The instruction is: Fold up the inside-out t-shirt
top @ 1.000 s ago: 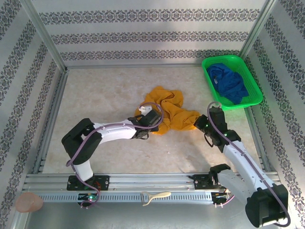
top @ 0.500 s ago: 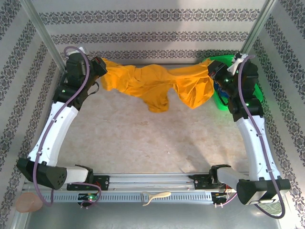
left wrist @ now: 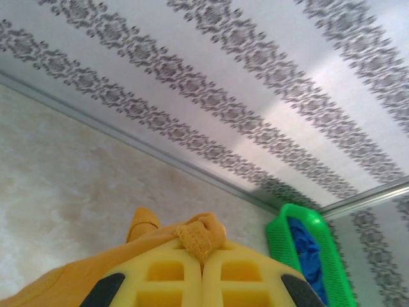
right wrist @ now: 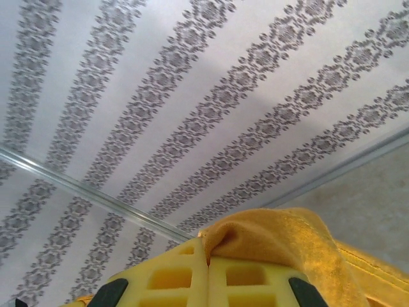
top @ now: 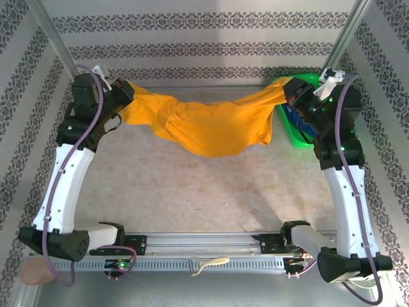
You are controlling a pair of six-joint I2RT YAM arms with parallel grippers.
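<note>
Top external: t-shirt (top: 211, 128) long axis L-R (mid sag)

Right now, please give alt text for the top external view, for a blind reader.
An orange-yellow t-shirt hangs stretched above the table, the left gripper and the right gripper each shut on one end. A green basket with a dark blue garment sits at the far right.
</note>
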